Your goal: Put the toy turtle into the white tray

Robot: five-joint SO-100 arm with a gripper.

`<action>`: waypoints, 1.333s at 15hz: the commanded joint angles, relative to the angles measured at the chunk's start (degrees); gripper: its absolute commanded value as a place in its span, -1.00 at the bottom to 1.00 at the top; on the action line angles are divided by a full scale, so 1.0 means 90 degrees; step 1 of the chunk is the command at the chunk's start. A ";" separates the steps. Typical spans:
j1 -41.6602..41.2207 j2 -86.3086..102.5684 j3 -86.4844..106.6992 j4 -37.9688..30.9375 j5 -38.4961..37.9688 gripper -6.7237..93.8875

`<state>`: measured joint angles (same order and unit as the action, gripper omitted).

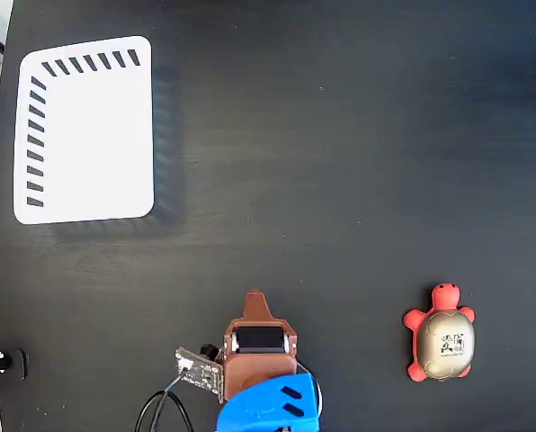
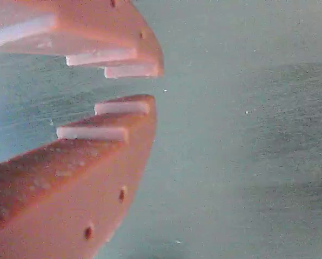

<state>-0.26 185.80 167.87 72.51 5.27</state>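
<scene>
**Turtle lying outside tray**

The gripper [image 2: 153,85] is standing slightly parted, gripping nothing. The toy turtle [image 1: 442,337] is resting on the black table [image 1: 340,162] at lower right, well apart from the white tray [image 1: 86,130] lying at upper left

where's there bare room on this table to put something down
In the fixed view, most of the black table is bare: the wide stretch right of the white tray and above the toy turtle, plus the strip between the tray and the gripper. The tray itself holds nothing. Only the bottom edge is crowded, with the arm, its cables and the turtle.
</scene>
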 commanded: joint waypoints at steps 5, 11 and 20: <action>0.0469 -0.1133 -0.0557 -0.0449 0.0469 -0.86; 0.2744 -0.4199 -0.4834 0.0996 0.0430 -0.86; 0.6973 -0.6904 -0.6426 0.2295 -0.0928 -0.86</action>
<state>57.13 123.66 113.64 92.20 -1.58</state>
